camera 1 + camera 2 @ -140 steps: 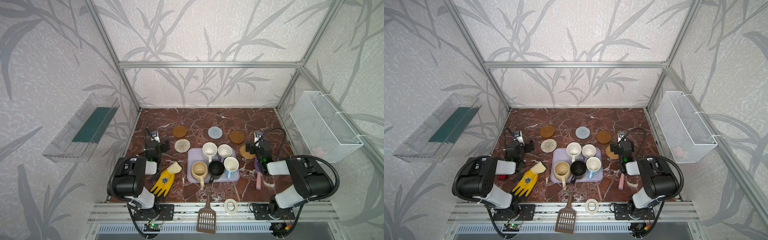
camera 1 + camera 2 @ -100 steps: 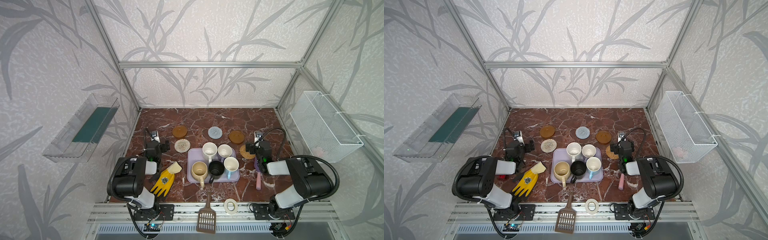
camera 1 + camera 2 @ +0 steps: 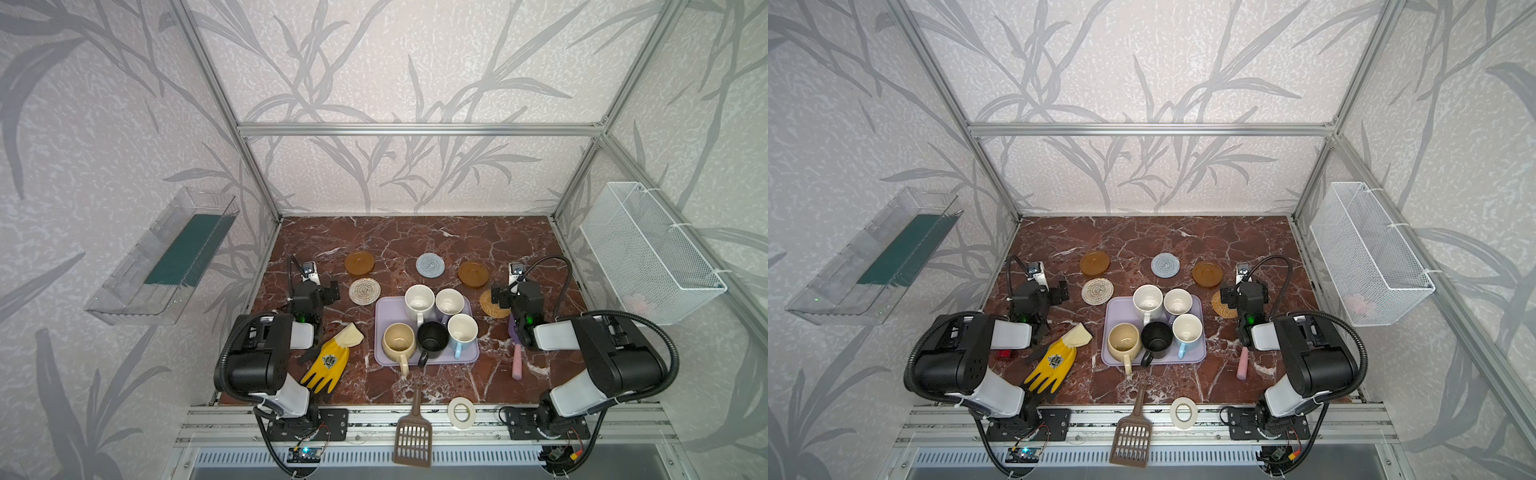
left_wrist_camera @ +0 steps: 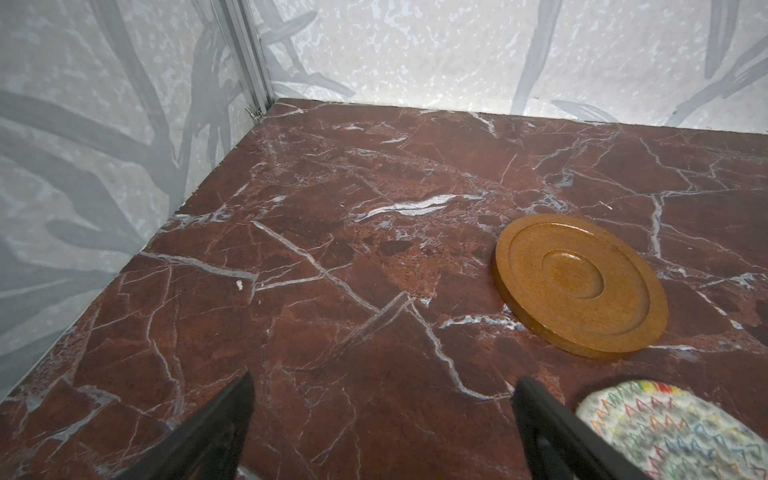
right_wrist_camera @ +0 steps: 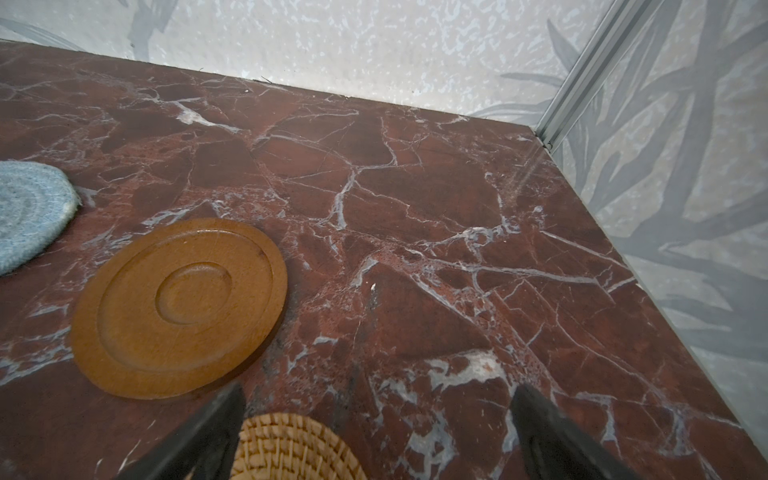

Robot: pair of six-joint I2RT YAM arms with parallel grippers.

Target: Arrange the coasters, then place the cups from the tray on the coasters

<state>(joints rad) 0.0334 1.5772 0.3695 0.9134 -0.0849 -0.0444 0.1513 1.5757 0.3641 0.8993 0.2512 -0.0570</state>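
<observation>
A red-brown marble table [image 3: 415, 232]. A yellow work glove [image 3: 328, 363] lies near its front left corner. A brown slotted scoop [image 3: 412, 436] and a white tape roll [image 3: 461, 412] sit at the front edge. A pink-handled tool [image 3: 517, 365] lies toward the right edge.

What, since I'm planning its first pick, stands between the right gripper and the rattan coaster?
Nothing visible does: the open right gripper hangs right at the edge of the rattan coaster, with no object between them.
</observation>
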